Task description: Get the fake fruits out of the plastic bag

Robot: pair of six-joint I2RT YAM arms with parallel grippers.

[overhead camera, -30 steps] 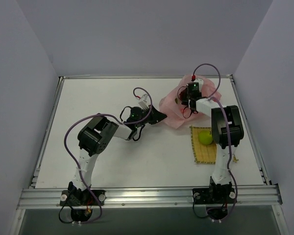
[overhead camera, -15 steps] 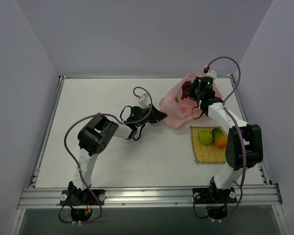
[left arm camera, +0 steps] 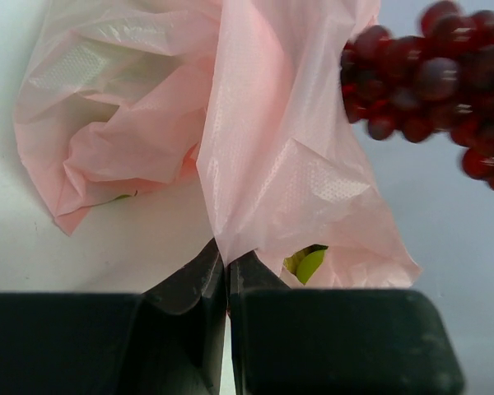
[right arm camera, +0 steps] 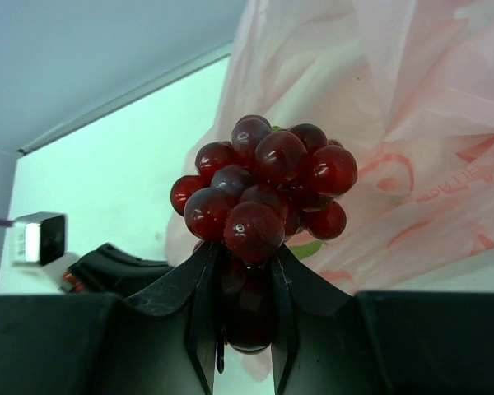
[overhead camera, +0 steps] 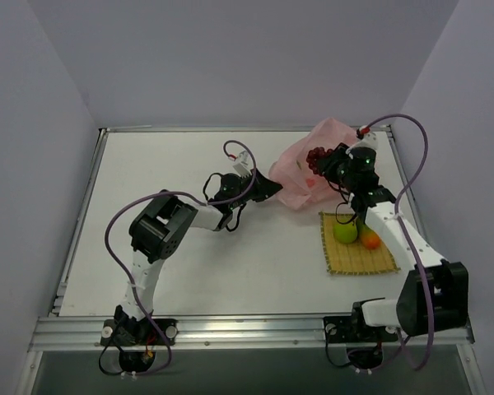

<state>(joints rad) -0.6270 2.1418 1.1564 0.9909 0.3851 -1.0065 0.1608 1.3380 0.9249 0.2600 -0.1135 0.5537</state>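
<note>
- White counter (overhead camera: 189,271) between pale walls, from above: the right end effector (overhead camera: 325,162) grasps the grape bunch (overhead camera: 315,158) at the mouth of the pink plastic bag (overhead camera: 300,164), which lies at the far right. The left end effector (overhead camera: 273,187) is clenched on the bag's left corner. A green apple (overhead camera: 344,233) and a mango (overhead camera: 369,239) sit on the yellow mat (overhead camera: 370,262).
- Left wrist: the jaws are pinched tight on a fold of the thin, crinkled, translucent bag (left arm camera: 263,148), and the grapes (left arm camera: 432,90) hang clear at upper right. A green scrap (left arm camera: 309,263) shows at the bag's lower hem; what it is cannot be told.
- Right wrist: the jaws clamp the bunch's (right arm camera: 263,189) underside, with glossy dark-red berries bulging above. The step looks best done by lifting clear of the film, then carrying the bunch to the mat while the left pins the bag against dragging.
</note>
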